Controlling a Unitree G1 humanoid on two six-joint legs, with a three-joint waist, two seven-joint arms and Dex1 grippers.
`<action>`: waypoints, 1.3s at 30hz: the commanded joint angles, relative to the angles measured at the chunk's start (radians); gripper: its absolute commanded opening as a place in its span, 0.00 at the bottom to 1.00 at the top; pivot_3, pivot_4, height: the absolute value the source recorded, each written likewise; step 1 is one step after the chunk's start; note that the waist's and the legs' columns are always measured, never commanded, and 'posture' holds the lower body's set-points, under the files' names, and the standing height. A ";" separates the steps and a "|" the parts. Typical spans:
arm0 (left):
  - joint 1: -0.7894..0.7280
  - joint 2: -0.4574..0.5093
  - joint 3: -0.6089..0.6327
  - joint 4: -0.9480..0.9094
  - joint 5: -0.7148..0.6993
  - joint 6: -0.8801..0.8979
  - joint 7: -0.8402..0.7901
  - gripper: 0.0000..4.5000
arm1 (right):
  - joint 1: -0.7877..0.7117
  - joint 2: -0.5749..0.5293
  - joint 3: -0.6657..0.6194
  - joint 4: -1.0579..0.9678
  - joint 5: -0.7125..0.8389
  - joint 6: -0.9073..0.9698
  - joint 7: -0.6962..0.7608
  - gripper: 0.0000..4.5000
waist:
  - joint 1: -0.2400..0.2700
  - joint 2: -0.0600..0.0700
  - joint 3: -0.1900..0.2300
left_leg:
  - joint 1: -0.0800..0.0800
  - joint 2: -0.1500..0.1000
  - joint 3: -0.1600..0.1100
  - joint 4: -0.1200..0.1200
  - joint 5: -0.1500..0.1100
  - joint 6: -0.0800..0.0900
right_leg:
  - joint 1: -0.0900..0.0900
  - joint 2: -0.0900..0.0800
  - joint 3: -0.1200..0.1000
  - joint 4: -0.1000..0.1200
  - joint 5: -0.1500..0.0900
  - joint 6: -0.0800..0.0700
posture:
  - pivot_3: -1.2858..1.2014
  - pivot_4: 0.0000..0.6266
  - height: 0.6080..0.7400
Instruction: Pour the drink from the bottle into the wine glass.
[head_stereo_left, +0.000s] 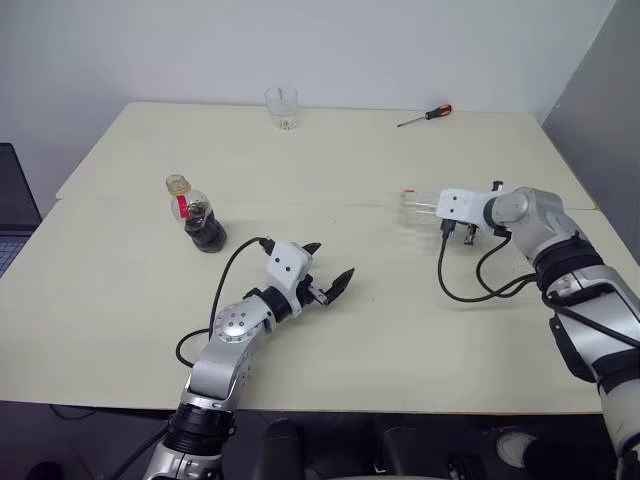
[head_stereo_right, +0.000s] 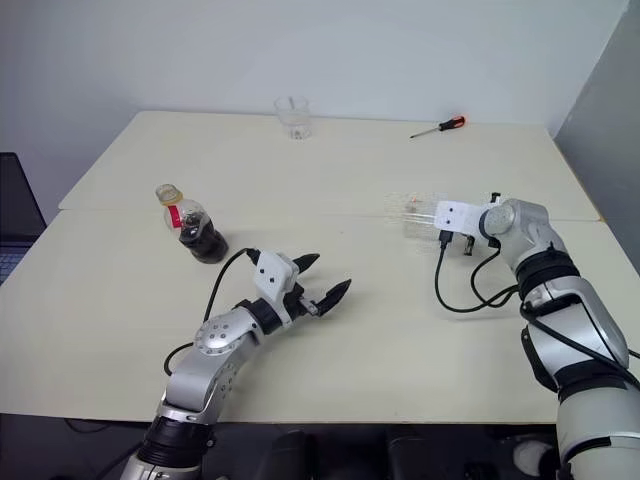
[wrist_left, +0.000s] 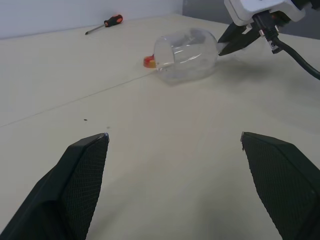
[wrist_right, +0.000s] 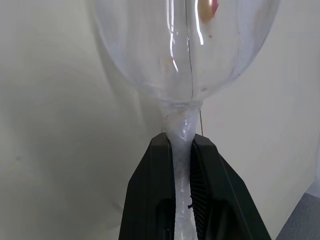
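From the head, the bottle (head_stereo_left: 203, 226) stands left of the wine glass (head_stereo_left: 415, 208), which lies on the worktop (head_stereo_left: 330, 300).

Left wrist: left gripper (wrist_left: 175, 145) gapes wide, empty.

Right wrist: right gripper (wrist_right: 182, 150) pinches the glass's stem.

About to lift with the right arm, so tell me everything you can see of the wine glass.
The wine glass is clear with a rounded bowl and looks empty. It lies on its side on the pale table, bowl resting on the top and mouth turned toward the robot's left. The right pincer has its two black fingers closed on the stem just below the bowl. A small red and yellow piece shows by its rim.
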 joint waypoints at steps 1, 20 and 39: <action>-0.004 -0.001 0.000 -0.041 0.007 -0.013 0.002 1.00 | -0.018 0.000 -0.016 -0.001 0.004 -0.014 -0.023 0.03 | 0.000 0.000 0.000 | 0.000 0.000 0.000 0.000 0.000 0.000 | 0.000 0.000 0.000 0.000 0.000 0.000 | 0.52 0.24 1.00; -0.002 0.007 0.011 -0.034 0.016 -0.018 0.003 1.00 | 0.144 0.425 -0.466 -0.579 0.622 0.372 -0.085 0.03 | -0.011 0.000 0.000 | 0.000 0.000 -0.002 0.000 0.000 0.000 | 0.000 0.000 -0.002 0.001 0.000 0.000 | 0.52 0.24 1.00; 0.081 0.031 0.359 -0.232 -0.288 0.132 0.090 1.00 | 0.146 0.615 -0.472 -0.235 0.675 0.078 -0.203 0.03 | -0.017 0.000 0.000 | -0.002 0.001 -0.002 0.000 0.000 0.000 | -0.001 0.000 -0.002 0.001 0.000 0.000 | 0.52 0.24 1.00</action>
